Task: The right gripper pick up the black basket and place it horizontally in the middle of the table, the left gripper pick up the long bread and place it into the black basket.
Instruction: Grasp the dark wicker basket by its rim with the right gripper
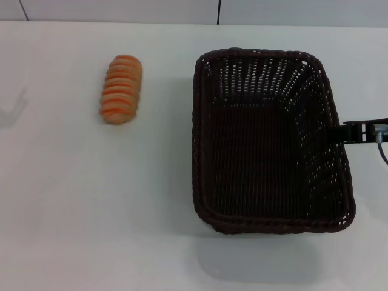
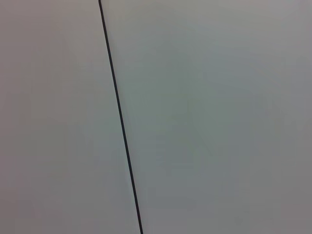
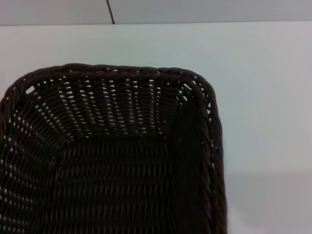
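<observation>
The black basket (image 1: 270, 139) is right of the middle of the white table (image 1: 91, 200), its long side running front to back. Its shadow falls on the table in front of it, and it stands on the surface. My right gripper (image 1: 344, 132) reaches in from the right edge and is shut on the basket's right rim. The right wrist view looks down into the basket (image 3: 112, 161). The long bread (image 1: 121, 89) lies on the table at the far left, apart from the basket. My left gripper is out of view.
The table's far edge meets a pale wall with a dark seam (image 1: 218, 11). The left wrist view shows only a plain pale surface with a thin dark line (image 2: 119, 117). A faint shadow (image 1: 15, 109) lies at the table's left edge.
</observation>
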`<state>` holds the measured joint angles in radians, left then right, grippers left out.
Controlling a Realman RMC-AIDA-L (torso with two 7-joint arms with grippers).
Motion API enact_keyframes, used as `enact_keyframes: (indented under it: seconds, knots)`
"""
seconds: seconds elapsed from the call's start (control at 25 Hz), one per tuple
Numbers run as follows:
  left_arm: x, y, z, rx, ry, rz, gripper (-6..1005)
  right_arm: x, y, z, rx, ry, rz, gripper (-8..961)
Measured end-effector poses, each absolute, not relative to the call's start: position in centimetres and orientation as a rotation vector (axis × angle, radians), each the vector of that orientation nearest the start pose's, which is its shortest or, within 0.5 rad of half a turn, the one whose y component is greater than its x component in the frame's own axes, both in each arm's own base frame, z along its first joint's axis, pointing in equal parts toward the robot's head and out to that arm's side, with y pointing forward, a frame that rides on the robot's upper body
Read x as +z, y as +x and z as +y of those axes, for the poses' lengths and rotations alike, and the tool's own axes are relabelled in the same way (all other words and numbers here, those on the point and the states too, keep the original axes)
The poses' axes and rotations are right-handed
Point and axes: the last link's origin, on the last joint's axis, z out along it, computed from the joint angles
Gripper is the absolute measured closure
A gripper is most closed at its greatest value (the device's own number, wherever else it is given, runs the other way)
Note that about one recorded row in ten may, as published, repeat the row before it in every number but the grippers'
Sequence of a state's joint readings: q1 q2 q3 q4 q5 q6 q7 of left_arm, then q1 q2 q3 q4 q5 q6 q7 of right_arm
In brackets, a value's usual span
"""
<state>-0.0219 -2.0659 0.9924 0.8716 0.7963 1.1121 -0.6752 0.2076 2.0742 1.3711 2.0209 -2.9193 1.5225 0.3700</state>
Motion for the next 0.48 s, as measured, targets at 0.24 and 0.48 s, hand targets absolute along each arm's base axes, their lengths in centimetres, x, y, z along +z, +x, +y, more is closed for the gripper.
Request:
enact_keyframes:
  seconds: [0.24,0.48]
  knots:
    - [13.0,-34.6,28.2,-0.659,-1.607,-0.273,261,1.9,16.0,28.7,-0.116,-1.917,1.340,153]
    - [13.1,-34.8,28.1,-0.654,-1.605,-0.272,261,0.1,16.6,29.2,-0.116,-1.943,1.334,154]
